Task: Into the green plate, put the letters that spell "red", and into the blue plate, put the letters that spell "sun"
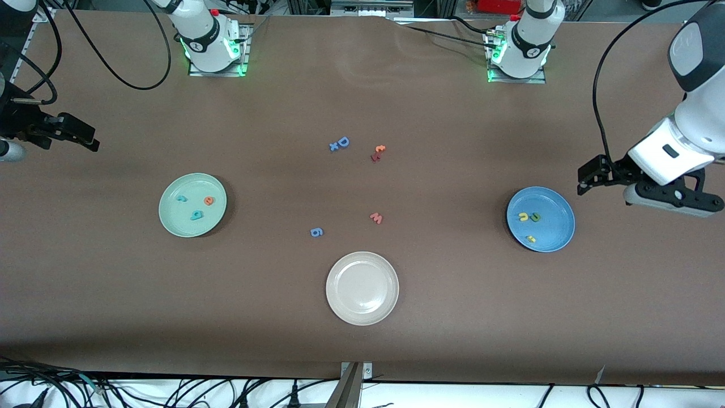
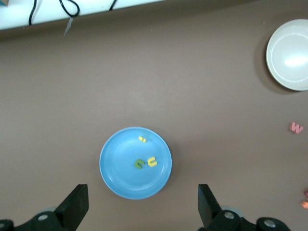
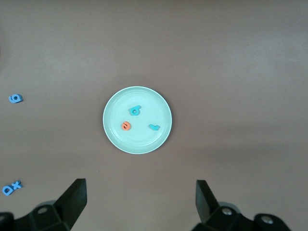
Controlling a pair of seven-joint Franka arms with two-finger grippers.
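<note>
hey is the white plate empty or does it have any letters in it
Empty. The cream-white plate shows only its bare surface in the front view, and the left wrist view shows the same. The nearest loose letters lie on the table outside it.

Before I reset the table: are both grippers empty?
Left gripper: open, empty, over the table beside the blue plate.
Right gripper: open, empty.

- Blue plate [image 2: 115, 180] holds a yellow "s" [image 2: 142, 139], green u-shape [image 2: 139, 164] and yellow u-shape [image 2: 152, 161].
- Left pincer [image 2: 143, 207] hangs open above the bench [image 2: 154, 72].
- Cream-white plate [image 2: 290, 55] near pinkish "w" [image 2: 296, 127].
</note>
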